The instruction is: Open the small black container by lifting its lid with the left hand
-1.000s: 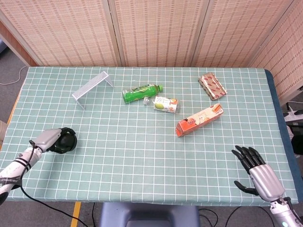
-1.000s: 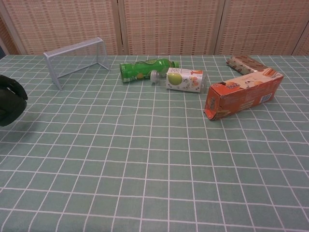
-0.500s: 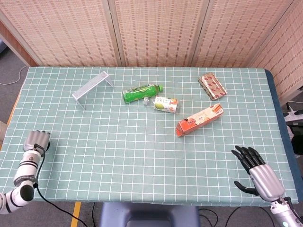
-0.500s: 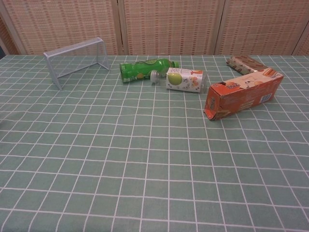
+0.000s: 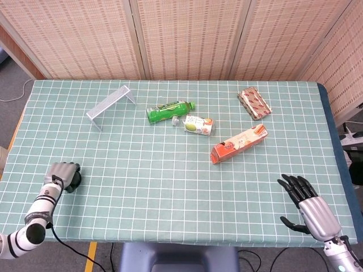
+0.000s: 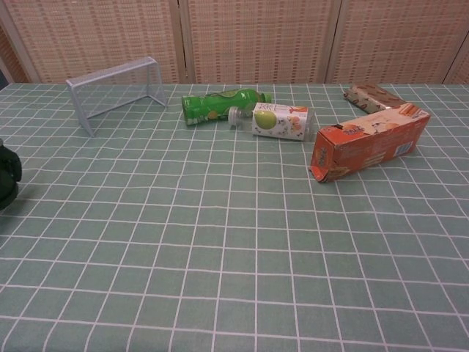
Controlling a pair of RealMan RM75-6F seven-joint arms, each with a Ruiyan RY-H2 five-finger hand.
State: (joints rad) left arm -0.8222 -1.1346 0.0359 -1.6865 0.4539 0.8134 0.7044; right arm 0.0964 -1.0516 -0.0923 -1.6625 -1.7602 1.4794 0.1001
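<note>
the left hand (image 5: 63, 174) sits low near the left table edge, fingers curled downward. the right hand (image 5: 309, 205) hovers palm-down, fingers spread apart.

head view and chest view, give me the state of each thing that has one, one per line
left hand: curled over something small and dark at the table's left edge; whether it grips it cannot be told
right hand: open, fingers spread, holding nothing
green bottle: lying on its side
white bottle: lying on its side, beside the green bottle
orange carton: lying flat
patterned packet: lying flat
wire rack: standing on its legs
</note>
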